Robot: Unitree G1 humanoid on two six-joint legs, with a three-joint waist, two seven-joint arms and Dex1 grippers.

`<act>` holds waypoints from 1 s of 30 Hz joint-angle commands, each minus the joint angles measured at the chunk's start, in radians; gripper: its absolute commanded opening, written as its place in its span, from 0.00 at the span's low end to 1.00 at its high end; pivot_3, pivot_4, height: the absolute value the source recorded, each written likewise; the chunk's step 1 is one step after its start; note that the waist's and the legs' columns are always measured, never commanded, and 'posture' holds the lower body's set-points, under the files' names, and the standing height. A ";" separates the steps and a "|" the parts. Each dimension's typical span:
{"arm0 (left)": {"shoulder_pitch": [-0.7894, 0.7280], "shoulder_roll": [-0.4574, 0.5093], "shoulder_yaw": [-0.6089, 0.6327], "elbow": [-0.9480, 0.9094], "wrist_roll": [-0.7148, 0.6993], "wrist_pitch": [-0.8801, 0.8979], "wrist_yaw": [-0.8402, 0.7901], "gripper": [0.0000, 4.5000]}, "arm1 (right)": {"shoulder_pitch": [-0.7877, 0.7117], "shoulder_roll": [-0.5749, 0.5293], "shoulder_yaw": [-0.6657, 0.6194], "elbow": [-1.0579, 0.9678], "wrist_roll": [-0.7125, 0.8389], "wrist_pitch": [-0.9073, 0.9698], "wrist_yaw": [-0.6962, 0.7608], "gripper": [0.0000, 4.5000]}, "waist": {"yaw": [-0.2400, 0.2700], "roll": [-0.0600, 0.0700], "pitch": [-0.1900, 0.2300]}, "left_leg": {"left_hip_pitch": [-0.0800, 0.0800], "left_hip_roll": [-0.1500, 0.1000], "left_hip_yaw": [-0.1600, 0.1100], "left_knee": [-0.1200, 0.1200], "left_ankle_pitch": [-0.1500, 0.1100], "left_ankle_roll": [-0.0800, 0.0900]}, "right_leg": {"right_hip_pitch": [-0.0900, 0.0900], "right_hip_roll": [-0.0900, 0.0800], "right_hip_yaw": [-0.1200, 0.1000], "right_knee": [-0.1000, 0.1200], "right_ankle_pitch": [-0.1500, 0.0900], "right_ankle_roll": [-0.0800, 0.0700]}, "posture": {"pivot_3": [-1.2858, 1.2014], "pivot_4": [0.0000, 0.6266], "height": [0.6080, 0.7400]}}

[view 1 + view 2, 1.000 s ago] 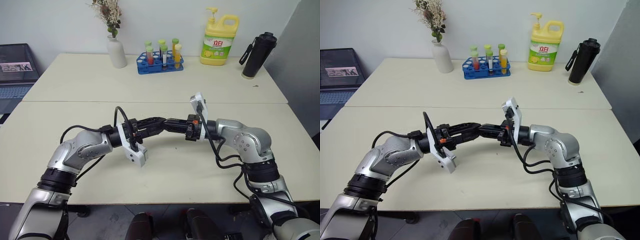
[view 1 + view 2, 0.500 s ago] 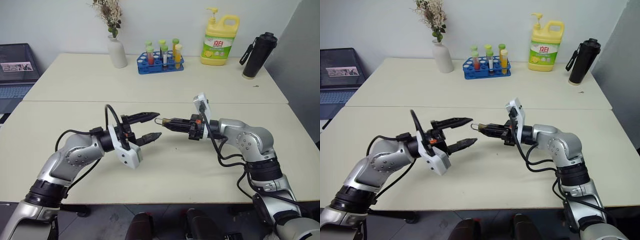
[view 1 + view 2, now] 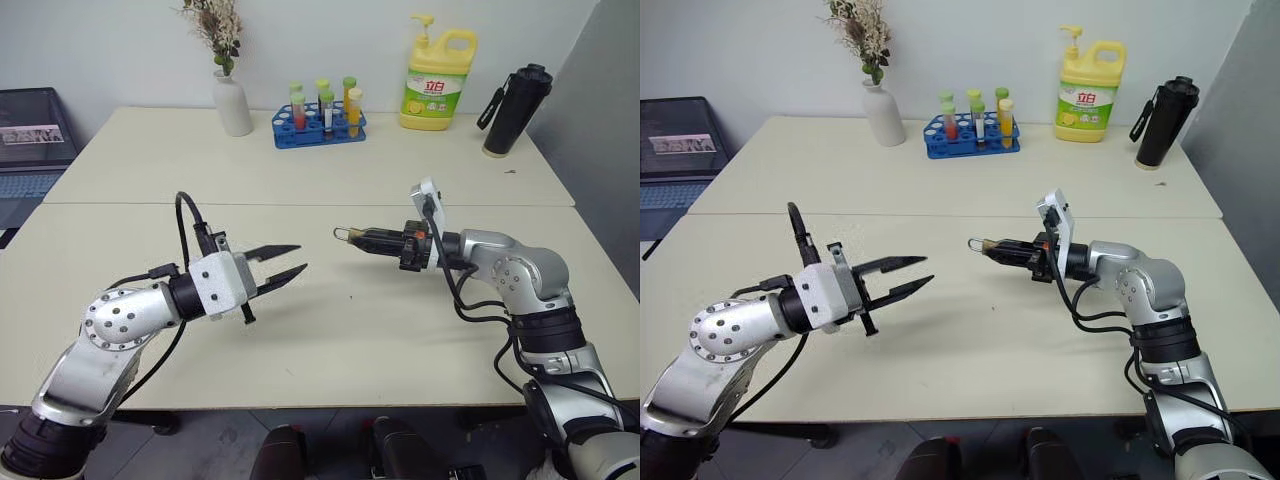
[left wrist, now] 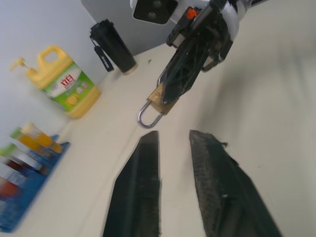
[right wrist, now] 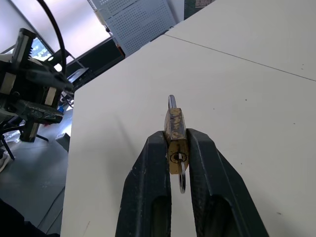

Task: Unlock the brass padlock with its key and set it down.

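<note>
My right gripper (image 3: 362, 238) points level toward the left, shut on the small brass padlock (image 5: 175, 131). The lock's silver shackle (image 3: 343, 235) sticks out past the fingertips toward my left gripper. At the lock's keyhole end, between the fingers, hangs a thin silvery piece that looks like its key (image 5: 181, 178). My left gripper (image 3: 300, 258) hovers over the near table a short way left of the padlock. Its fingers (image 4: 143, 173) stand a little apart with nothing between them. In the left wrist view the padlock (image 4: 159, 96) sits just beyond those fingertips, not touching.
On the far table stand a white vase with dried flowers (image 3: 234, 100), a blue rack of test tubes (image 3: 320, 125), a yellow detergent bottle (image 3: 438, 75) and a black flask (image 3: 515, 110). A laptop (image 3: 30, 140) sits at the far left.
My left gripper let go at the padlock, opened wide, drew back left, rolled over and narrowed its fingers. My right gripper carried the padlock a little to the right.
</note>
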 commanded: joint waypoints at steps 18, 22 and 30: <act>-0.074 -0.109 0.024 -0.017 -0.049 0.182 -0.073 0.00 | -0.016 -0.028 -0.040 -0.109 0.098 0.089 0.050 0.03 | 0.001 0.000 0.000 | 0.000 0.000 0.000 0.000 0.000 0.000 | 0.000 0.001 0.001 -0.001 -0.001 0.002 | 0.52 0.24 1.00; -0.074 -0.132 0.016 0.003 -0.011 0.161 -0.082 0.00 | -0.015 -0.029 -0.040 -0.114 0.106 0.094 0.050 0.03 | 0.001 0.000 0.000 | 0.000 0.000 0.000 0.000 0.000 0.000 | 0.000 0.001 0.001 -0.001 -0.001 0.002 | 0.52 0.24 1.00; -0.077 -0.165 0.021 0.015 0.012 0.159 -0.096 0.00 | -0.014 -0.027 -0.039 -0.117 0.107 0.097 0.049 0.03 | 0.001 0.000 0.000 | 0.000 0.000 0.000 0.000 0.000 0.000 | 0.000 0.001 0.001 -0.001 -0.001 0.001 | 0.52 0.24 1.00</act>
